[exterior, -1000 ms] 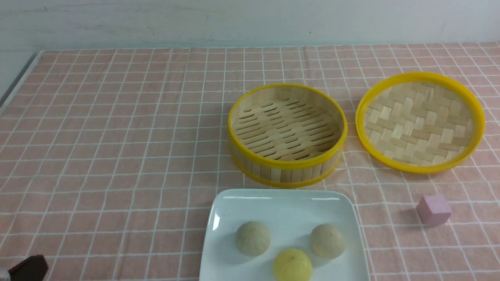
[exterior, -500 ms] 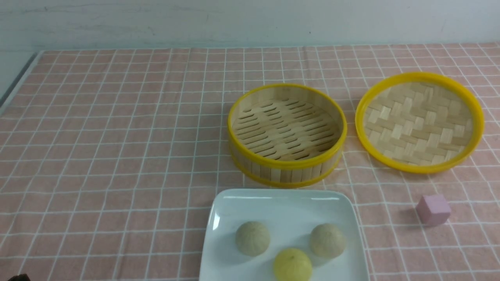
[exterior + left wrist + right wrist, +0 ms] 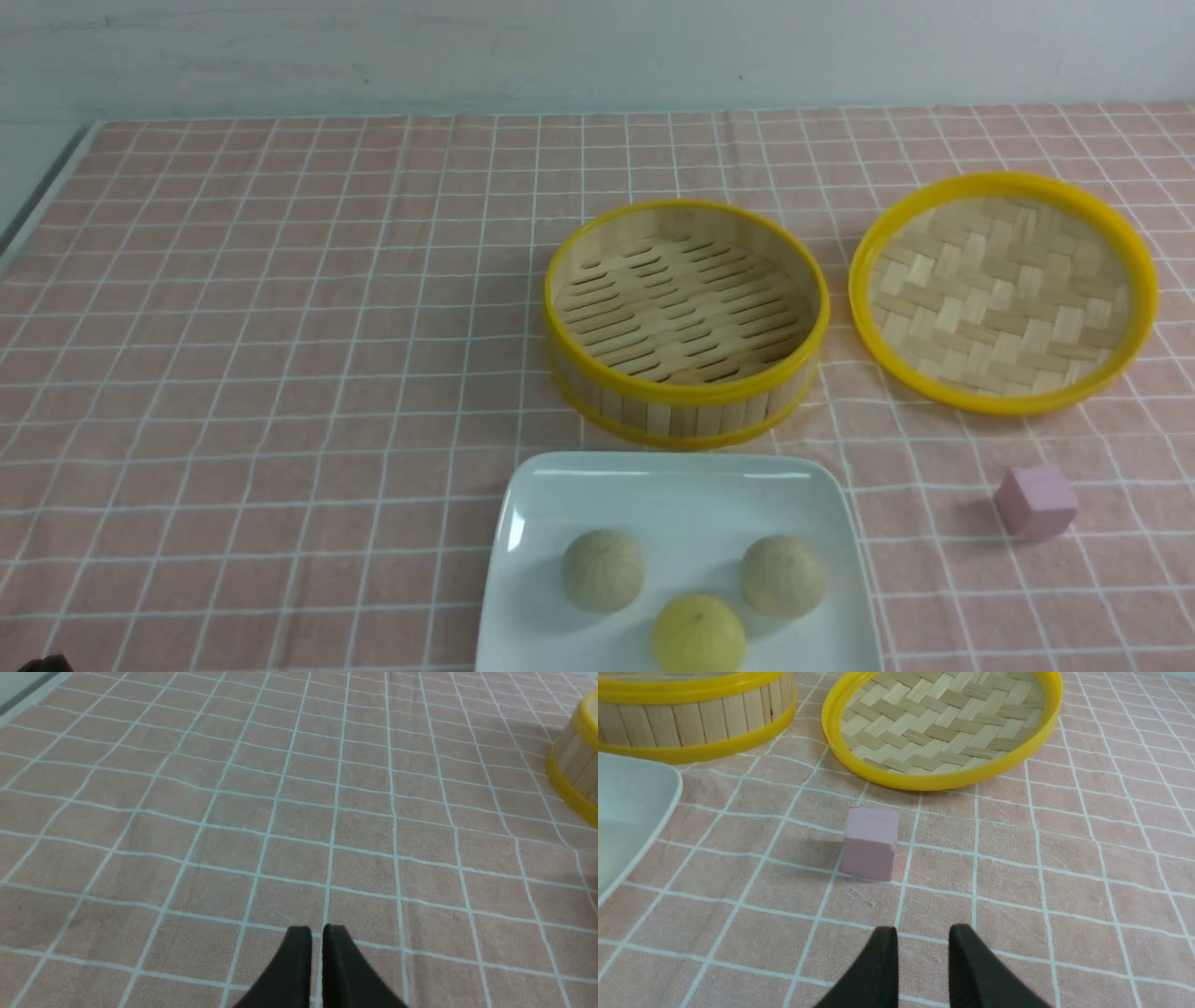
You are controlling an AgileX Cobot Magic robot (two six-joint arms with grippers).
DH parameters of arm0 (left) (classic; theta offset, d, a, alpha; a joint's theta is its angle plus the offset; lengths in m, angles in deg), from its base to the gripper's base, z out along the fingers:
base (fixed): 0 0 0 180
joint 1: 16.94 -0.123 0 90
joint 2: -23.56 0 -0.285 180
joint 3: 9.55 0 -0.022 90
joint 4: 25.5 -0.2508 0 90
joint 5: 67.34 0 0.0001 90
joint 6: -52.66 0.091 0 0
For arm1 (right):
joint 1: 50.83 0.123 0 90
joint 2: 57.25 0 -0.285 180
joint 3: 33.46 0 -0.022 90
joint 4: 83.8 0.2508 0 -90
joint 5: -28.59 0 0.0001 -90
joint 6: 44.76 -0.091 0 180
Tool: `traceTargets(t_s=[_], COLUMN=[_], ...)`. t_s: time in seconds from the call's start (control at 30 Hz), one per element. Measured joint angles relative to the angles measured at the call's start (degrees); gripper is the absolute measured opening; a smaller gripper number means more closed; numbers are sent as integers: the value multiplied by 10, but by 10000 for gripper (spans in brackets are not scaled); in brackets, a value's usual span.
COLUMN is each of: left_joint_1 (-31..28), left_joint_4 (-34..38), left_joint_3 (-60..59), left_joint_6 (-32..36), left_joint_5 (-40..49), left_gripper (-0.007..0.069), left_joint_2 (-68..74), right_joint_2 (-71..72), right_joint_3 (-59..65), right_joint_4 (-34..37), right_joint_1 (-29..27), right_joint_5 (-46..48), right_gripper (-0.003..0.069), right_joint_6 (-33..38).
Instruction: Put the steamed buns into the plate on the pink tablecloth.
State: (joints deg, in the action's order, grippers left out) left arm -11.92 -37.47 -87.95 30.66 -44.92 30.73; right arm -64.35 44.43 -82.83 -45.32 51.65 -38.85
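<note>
Three steamed buns [image 3: 692, 591] sit on the plate [image 3: 686, 495], left of your right claw [image 3: 922, 933], parted, empty; left claw [image 3: 316, 933] nearly clenched, empty.

I see a round bamboo steamer basket [image 3: 686, 322] with a yellow rim, standing open and bare inside. Just beside it on my right lies its woven lid [image 3: 1004, 291], inner side up (rim yellow too), apart from the basket. Nearer to me than the lid sits a small pink cube [image 3: 1035, 502], alone. A pale wall [image 3: 597, 51] runs behind.
</note>
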Motion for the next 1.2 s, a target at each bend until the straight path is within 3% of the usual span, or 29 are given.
traceTargets(t_s=[0.53, 1.2], left_joint_1=[-35, -38], left_joint_4=[-2, -4], left_joint_3=[0, 0], left_joint_6=[0, 0], left_joint_5=[0, 0], left_gripper=[83, 97], left_joint_2=[0, 0], right_joint_2=[0, 0], right_joint_3=[0, 0], right_joint_4=[0, 0], right_joint_1=[0, 0], right_joint_5=[0, 0], right_gripper=[215, 236], right_joint_6=[0, -1])
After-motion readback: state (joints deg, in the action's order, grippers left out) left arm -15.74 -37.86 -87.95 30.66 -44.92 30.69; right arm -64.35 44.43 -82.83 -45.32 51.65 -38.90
